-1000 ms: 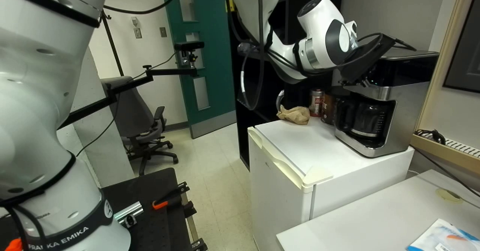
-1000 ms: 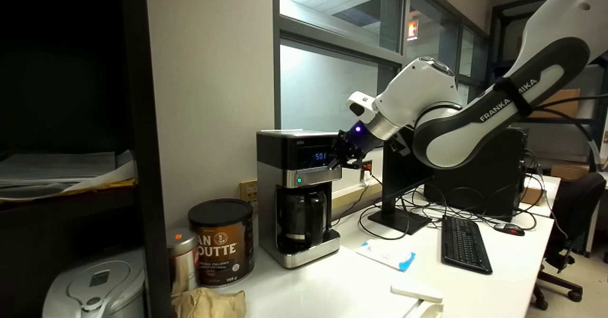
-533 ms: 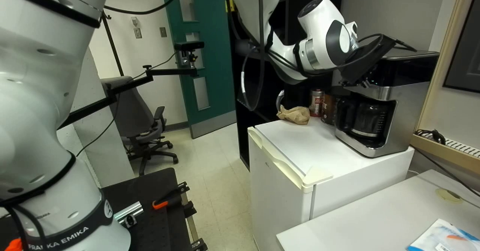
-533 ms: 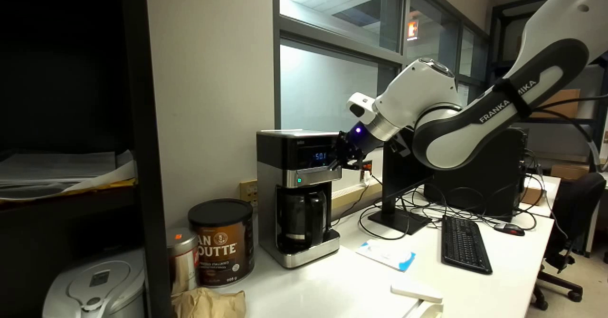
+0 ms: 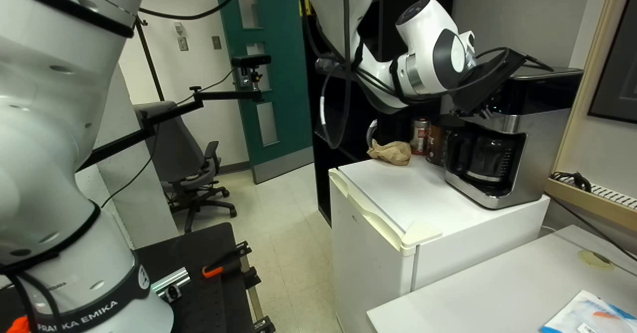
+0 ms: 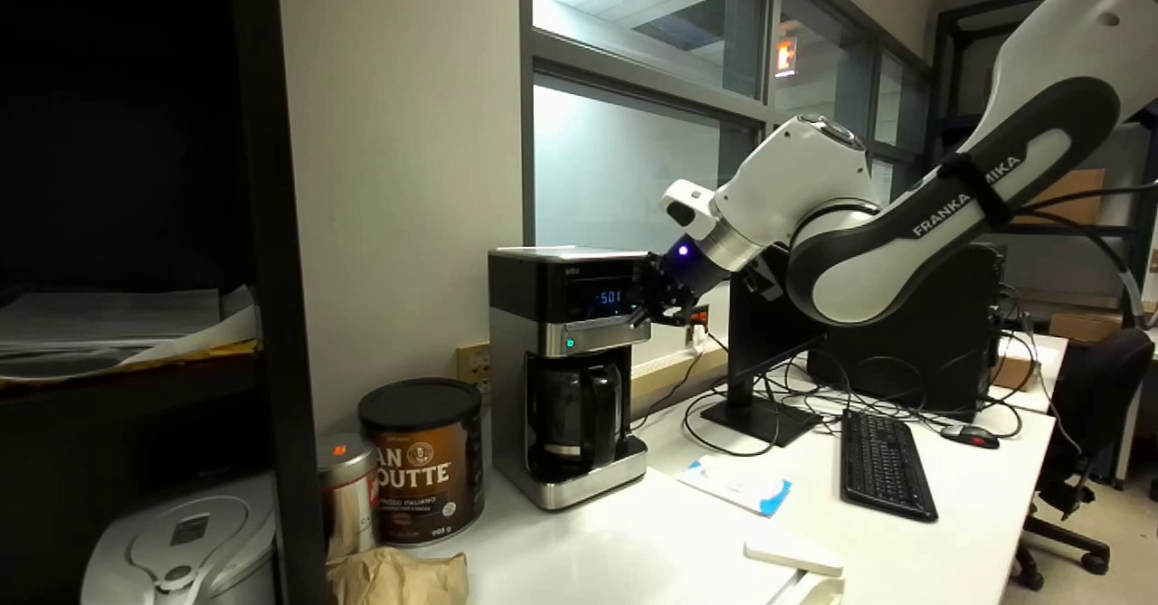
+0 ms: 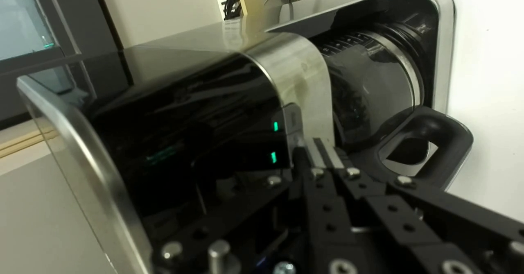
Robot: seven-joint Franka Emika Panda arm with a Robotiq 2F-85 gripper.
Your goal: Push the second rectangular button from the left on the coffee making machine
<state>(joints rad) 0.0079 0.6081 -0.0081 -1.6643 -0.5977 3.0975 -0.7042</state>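
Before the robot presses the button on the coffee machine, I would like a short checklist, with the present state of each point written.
1. End effector closed: ok, its fingertips appear together.
2. Fingertips close to the button strip: ok in the wrist view; whether they touch it, cannot tell.
3. Lined up with the second button from the left: cannot tell, the end effector hides part of the strip.
4. Coffee machine has power: ok, its display is lit.
5. Coffee pot in its place: ok, it sits inside the machine.
6. Coffee machine stands upright on the fridge: ok.
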